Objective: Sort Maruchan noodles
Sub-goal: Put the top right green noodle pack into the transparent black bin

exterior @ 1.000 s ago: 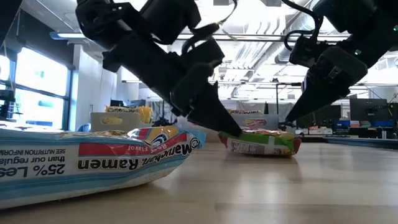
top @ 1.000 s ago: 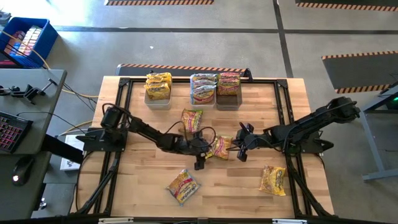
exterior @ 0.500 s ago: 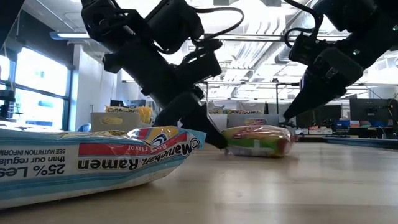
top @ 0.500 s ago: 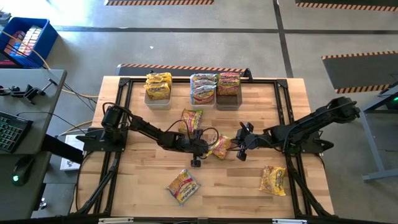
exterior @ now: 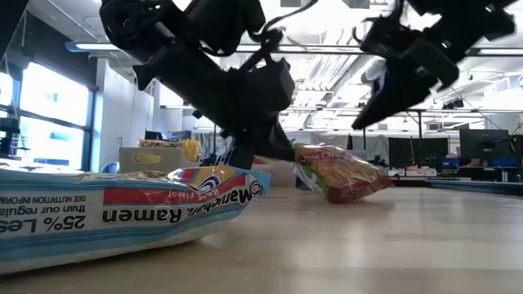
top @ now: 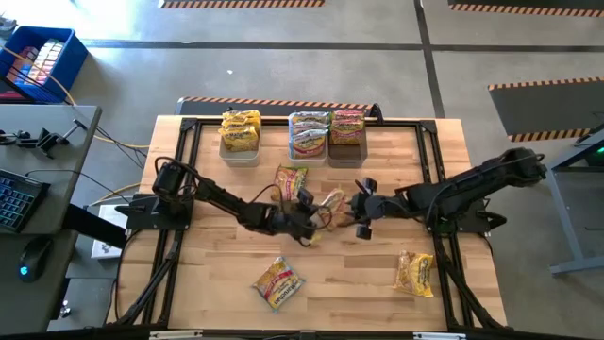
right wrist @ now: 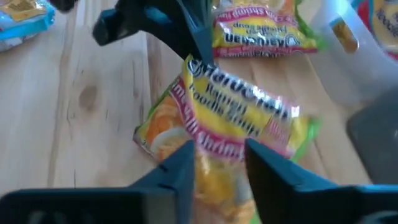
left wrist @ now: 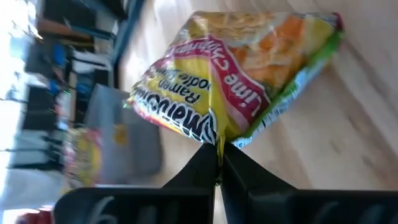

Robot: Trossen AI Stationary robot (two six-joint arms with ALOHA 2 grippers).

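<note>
Noodle packets already fill the three bins (top: 293, 151) at the bench's far edge, three lie loose, and we see the left gripper (top: 314, 210) pinched shut on a fourth packet (top: 329, 203) mid-bench, with the right gripper (top: 360, 210) open beside it.

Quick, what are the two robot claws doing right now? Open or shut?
Left gripper: shut, pinching the edge of the lime shrimp ramen packet.
Right gripper: open, its fingers above the same packet, clear of it.

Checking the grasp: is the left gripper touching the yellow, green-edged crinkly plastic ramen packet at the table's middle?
Touching. In the left wrist view, the left gripper has its jaws pinched shut on the edge of the yellow, green-edged crinkly plastic ramen packet.
</note>
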